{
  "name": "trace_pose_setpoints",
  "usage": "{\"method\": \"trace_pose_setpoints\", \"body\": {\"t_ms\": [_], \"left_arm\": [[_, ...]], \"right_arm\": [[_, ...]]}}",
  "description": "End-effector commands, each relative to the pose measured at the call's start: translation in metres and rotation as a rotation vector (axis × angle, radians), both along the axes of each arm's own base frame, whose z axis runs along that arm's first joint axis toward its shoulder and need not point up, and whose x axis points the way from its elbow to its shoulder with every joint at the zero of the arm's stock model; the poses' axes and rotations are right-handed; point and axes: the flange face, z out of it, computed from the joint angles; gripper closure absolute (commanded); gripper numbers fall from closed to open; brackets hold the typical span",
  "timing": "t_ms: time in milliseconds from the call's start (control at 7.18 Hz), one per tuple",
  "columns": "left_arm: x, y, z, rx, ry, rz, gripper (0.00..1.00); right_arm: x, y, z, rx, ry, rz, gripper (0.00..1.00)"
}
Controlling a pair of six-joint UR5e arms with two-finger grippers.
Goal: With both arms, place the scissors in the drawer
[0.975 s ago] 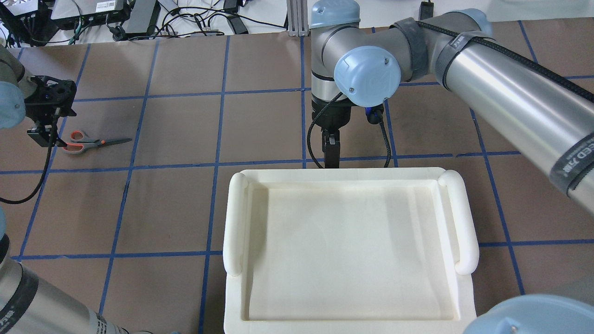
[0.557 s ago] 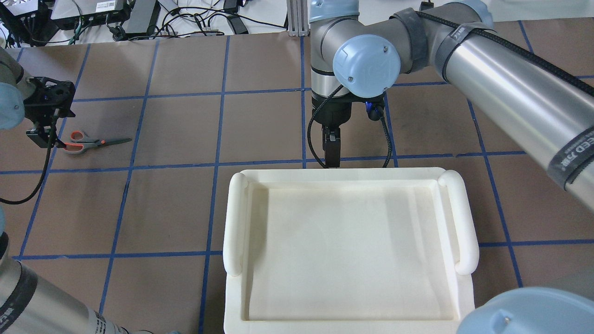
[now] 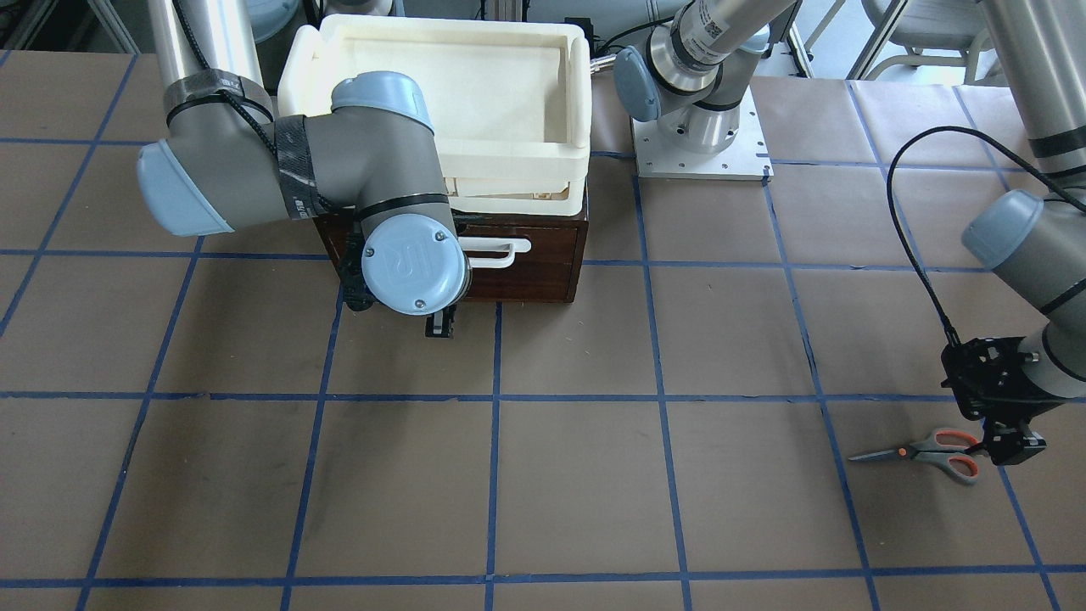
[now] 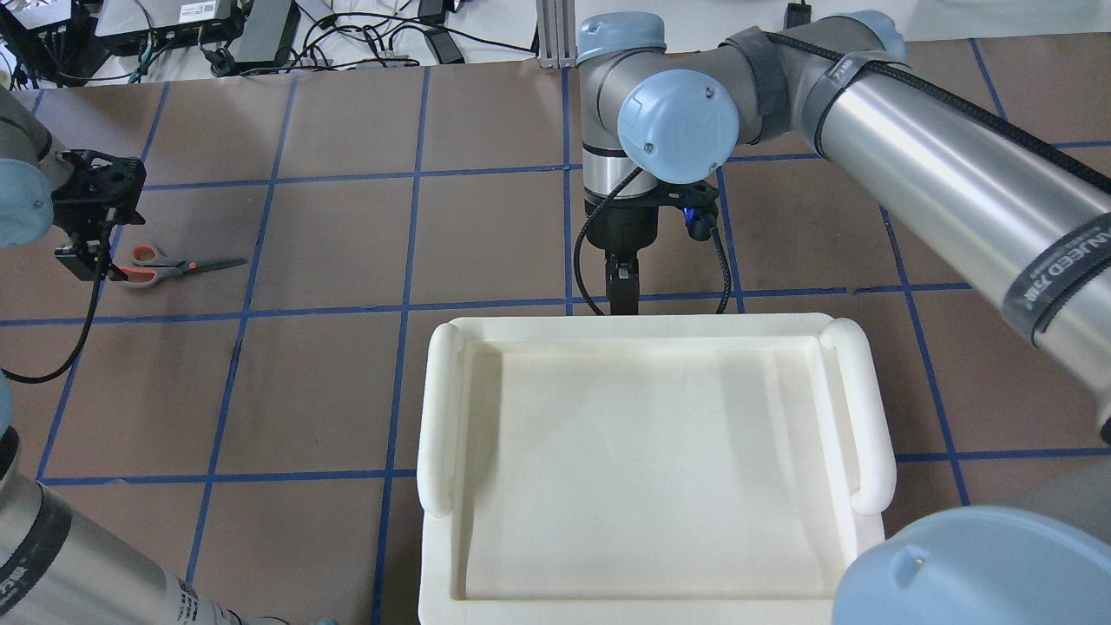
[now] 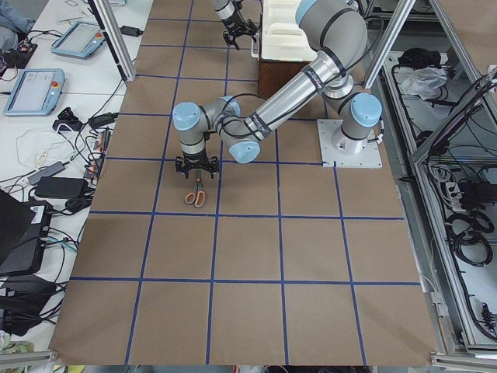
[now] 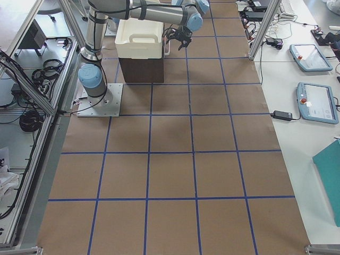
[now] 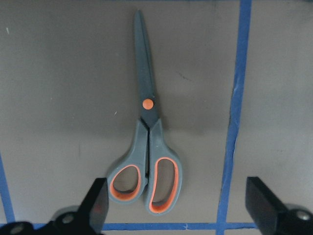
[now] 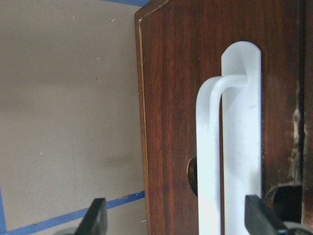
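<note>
**Operator:** Start on my side. Where is the thing to be moved?

**Spotter:** Closest to your long edge is the small pair of scissors (image 7: 146,122), with dark metal blades and grey handles lined in orange. It lies flat on the brown-papered bench (image 3: 594,475). It is well off from the drawer, toward the bench end on the robot's left. Its long axis runs along the bench's length, with the tips toward the drawer's side and the finger loops toward that left end.

**Operator:** Which arm is nearer?

**Spotter:** The silver-grey left arm (image 3: 1048,284), by far. Its jaws hang over the finger loops, spread wide and holding nothing. The wrist view shows one black finger (image 7: 95,205) on each side of the loops, so you would close across the long axis, with the blades running away from the jaws. I can't tell how high they are above the paper. I'd judge a straight descent is all the grasp needs.

**Operator:** And farther back?

**Spotter:** Against the robot's long edge stands the dark brown wooden drawer (image 3: 543,263), under a cream-white plastic tray (image 4: 440,417). It looks shut to me. The right arm (image 3: 339,170) has its jaws facing the drawer front, wide open and empty. The white bar handle (image 8: 210,156) shows between the two fingers. The bar runs along the bench's length, so that grip also closes crosswise. I can't tell whether the fingers already reach around the bar or stop short of it. You'll likely want the drawer pulled out before the scissors travel over.
</note>
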Motion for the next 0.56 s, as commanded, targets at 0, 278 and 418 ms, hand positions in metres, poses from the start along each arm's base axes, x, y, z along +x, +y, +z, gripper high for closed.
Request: {"method": "trace_pose_setpoints", "body": {"t_ms": [0,278,418], "left_arm": [[0.000,0.000,-0.001,0.002,-0.001,-0.001,0.00],[0.000,0.000,-0.001,0.001,0.001,-0.001,0.00],[0.000,0.000,-0.001,0.002,0.001,-0.001,0.00]], "right_arm": [[0.000,0.002,-0.008,0.024,0.006,0.000,0.00],[0.000,0.000,-0.017,0.037,0.010,0.000,0.00],[0.001,0.000,-0.018,0.040,0.009,0.002,0.00]]}}
